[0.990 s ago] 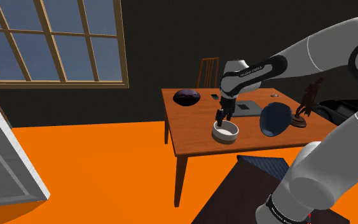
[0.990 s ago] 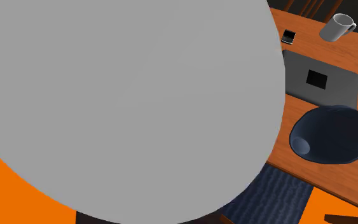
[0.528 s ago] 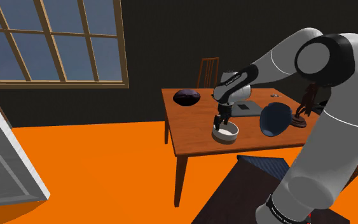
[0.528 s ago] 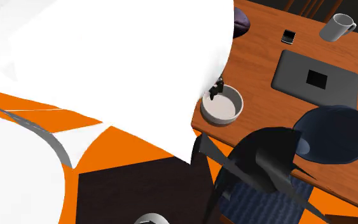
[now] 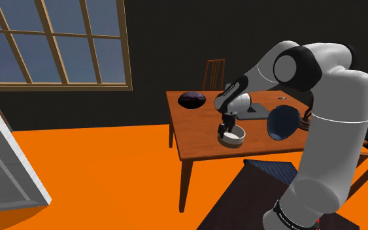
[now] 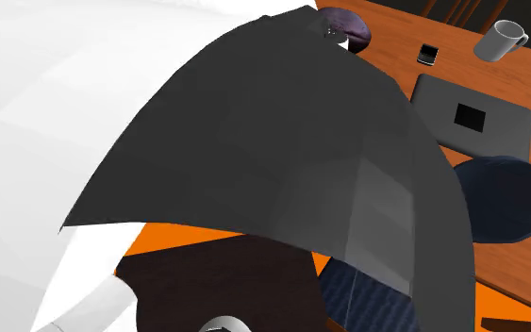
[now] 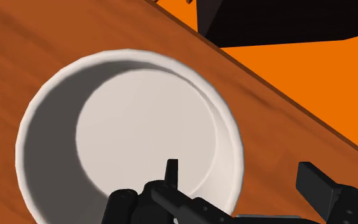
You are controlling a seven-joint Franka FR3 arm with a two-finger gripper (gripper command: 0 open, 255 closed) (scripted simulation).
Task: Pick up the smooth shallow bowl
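Since half a second ago the arm (image 5: 319,98) has swung leftward in the shoulder view. The gripper (image 5: 227,127), fingers apart, straddles the rim of the white bowl (image 5: 232,136) on the wooden table (image 5: 195,140). In the second exterior view the arm hides the bowl.

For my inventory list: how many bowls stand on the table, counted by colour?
white bowl: 1
dark purple bowl: 1
dark blue bowl: 1
Total: 3
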